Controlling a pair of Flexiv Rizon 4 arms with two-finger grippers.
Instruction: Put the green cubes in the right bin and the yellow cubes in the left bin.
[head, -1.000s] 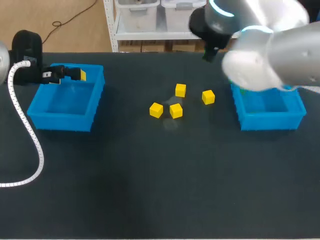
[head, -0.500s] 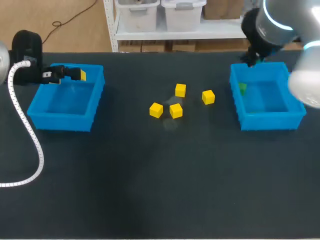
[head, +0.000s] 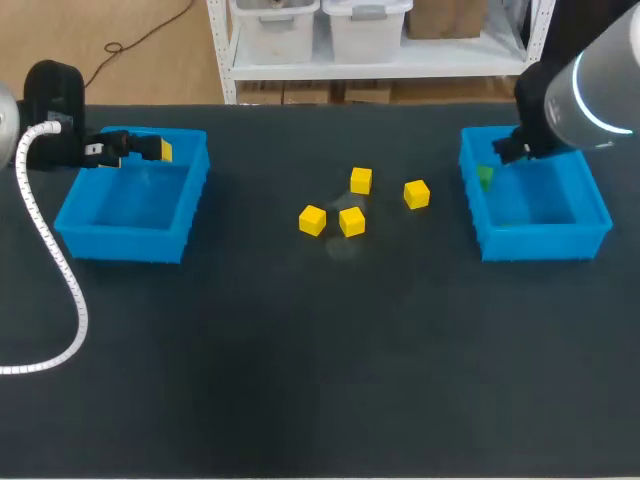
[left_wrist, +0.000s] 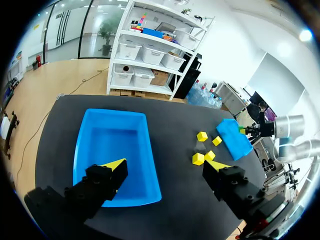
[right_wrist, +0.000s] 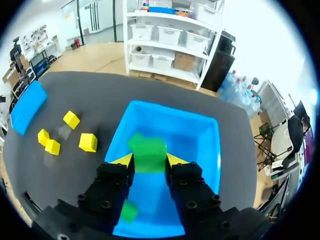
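My right gripper (right_wrist: 149, 161) is shut on a green cube (right_wrist: 149, 151) and hangs over the right bin (right_wrist: 170, 108). In the head view this gripper (head: 506, 150) is above the back left corner of the right bin (head: 540, 243), and the held cube is hidden. Two more green cubes (right_wrist: 128, 211) (head: 485, 177) lie inside that bin. Several yellow cubes (head: 351, 221) (right_wrist: 88, 142) (left_wrist: 198, 159) sit on the table between the bins. My left gripper (left_wrist: 165, 170) (head: 150, 150) stands open and empty above the back of the left bin (head: 125, 240) (left_wrist: 117, 113).
The black table top (head: 320, 360) stretches wide in front of the bins and cubes. A white cable (head: 60, 270) of my left arm hangs over the table's left side.
My right arm swung from over the table's back middle to the right bin and came down over its back left corner, still holding the green cube. The left arm stayed put.
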